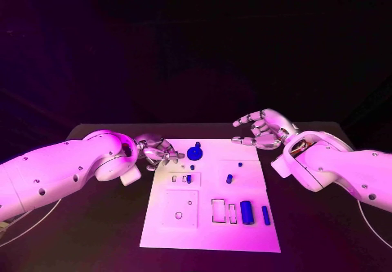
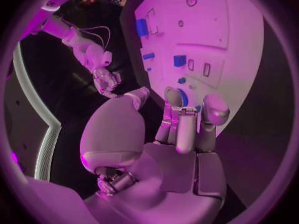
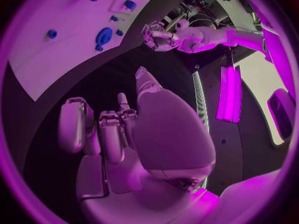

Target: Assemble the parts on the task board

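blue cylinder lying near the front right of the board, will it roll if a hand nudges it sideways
Probably. The blue cylinder lies on its side on the flat white board, so a sideways push would likely roll it toward the slimmer blue piece beside it. It looks rigid and small, so likely light. Its smooth round surface may slip in a loose pinch.

Board white, marked with black outlines. Parts all blue: round one near the top edge, two cylinders lower right, small pegs mid-board. Table black. Arms white, hands silver.
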You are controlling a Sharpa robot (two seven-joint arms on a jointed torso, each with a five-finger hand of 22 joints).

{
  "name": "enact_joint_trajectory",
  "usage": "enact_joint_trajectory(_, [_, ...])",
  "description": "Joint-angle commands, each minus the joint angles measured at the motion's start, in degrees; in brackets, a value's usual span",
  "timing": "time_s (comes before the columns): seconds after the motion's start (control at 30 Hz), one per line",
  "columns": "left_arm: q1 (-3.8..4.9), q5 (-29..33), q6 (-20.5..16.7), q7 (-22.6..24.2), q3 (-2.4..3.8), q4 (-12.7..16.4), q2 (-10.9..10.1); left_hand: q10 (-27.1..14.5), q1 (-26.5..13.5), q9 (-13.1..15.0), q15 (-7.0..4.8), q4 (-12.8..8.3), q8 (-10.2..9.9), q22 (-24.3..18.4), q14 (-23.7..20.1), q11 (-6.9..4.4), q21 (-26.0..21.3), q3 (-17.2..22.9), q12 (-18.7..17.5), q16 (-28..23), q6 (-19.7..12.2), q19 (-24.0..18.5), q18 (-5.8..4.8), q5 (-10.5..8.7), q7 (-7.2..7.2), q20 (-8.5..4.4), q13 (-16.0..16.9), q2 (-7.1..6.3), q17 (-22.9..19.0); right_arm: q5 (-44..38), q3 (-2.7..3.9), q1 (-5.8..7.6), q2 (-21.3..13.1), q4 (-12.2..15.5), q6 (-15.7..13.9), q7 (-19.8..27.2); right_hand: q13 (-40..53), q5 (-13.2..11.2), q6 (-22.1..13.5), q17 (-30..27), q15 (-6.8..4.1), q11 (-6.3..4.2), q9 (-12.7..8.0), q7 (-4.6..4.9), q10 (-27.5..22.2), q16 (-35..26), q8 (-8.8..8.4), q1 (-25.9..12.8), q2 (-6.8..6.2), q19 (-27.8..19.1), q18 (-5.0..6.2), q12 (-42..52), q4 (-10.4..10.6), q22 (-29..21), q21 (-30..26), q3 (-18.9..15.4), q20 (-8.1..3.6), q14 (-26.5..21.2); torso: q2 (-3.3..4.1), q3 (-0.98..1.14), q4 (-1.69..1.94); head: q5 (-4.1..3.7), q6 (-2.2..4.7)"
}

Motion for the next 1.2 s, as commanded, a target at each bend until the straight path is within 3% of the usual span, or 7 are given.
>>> enact_joint_trajectory(0.03, [0.65,-8.28,6.95,-9.38,-0.5,-0.53,1.4,0.28,-1.24,0.56,-0.21,0.05,0.47,0.5,0.94,-0.11,0.35,-0.95,0.41,0.29,0.1,0.41,-0.98,-0.38,-0.19,-0.07,0.57,-0.03,2.95,3.98,0.01,0.15,-0.22,-0.59,0.91,1.08,7.51,0.39,0.48,12.01,0.32,-0.11,-0.06,-0.11,-0.33,-0.34,-0.2,0.21,0.41,-0.29,1.13,-0.23,0.08,2.63,-0.27,0.36,0.03,5.2,-0.12,0.05,0.07,0.03,-0.17])
enact_joint_trajectory(0.37, [2.64,-11.66,9.2,-13.09,-2.39,-3.22,6.09,-0.98,-3.87,2.26,-0.31,0.04,1.39,1.2,0.81,-0.19,0.84,-4.32,-0.34,0.16,-0.56,0.41,-1.07,-0.53,-0.31,-0.2,-0.29,0.34,2.87,4.37,0.01,0.28,-0.16,-2.05,0.9,-0.31,7.5,0.49,0.61,11.89,0.28,-0.13,-0.11,-0.15,-0.34,-0.39,-0.2,-0.4,0.26,-0.37,1.17,-0.24,0.14,2.5,-0.5,0.04,0.01,5.17,-0.06,0.08,0.08,0.15,-0.44])
enact_joint_trajectory(0.53, [2.93,-11.93,9.57,-13.59,-2.69,-4.09,7.61,-1.08,-4.26,2.49,-0.29,0.04,1.49,1.4,0.89,-0.17,0.94,-4.74,-0.38,0.24,-0.69,0.49,-1.11,-0.55,-0.29,-0.19,-0.28,0.58,3.11,4.39,0.0,0.29,0.0,-2.55,0.51,-1.14,7.52,0.53,0.74,11.72,0.26,-0.16,-0.11,-0.19,-0.3,-0.45,-0.16,-0.69,0.16,-0.44,1.21,-0.2,0.14,2.39,-0.68,-0.13,-0.01,5.12,-0.02,0.1,0.0,0.25,-0.26])
enact_joint_trajectory(0.77, [3.04,-11.83,9.98,-13.88,-2.84,-5.08,9.55,-0.97,-4.47,2.67,-0.28,0.03,1.58,1.53,1.03,-0.17,1.01,-4.93,-0.24,0.36,-0.75,0.53,-1.13,-0.53,-0.29,-0.19,-0.03,0.91,3.42,4.4,0.0,0.29,0.34,-3.08,0.46,-1.78,7.36,0.56,0.78,11.45,0.25,-0.17,-0.12,-0.2,-0.44,-0.55,-0.15,-0.78,0.14,-0.56,1.26,-0.35,0.15,2.22,-0.94,-0.18,-0.02,5.05,0.02,0.13,-0.06,0.32,-0.58])
enact_joint_trajectory(1.2, [3.02,-11.23,11.6,-14.15,-3.77,-7.08,12.66,-1.05,-4.07,3.05,-0.28,-0.05,1.74,1.8,1.18,-0.19,1.17,-4.92,-0.23,0.51,-0.94,0.63,-1.17,-0.34,-0.32,-0.17,0.05,1.67,3.79,4.26,-0.01,0.27,0.8,-3.73,0.82,-2.31,7.31,0.81,0.91,11.35,0.21,-0.22,-0.13,-0.25,-0.47,-0.59,-0.11,-0.72,0.27,-0.63,1.3,-0.39,0.04,2.11,-1.12,-0.11,-0.04,5.03,0.04,0.06,-0.02,-0.02,-0.96])
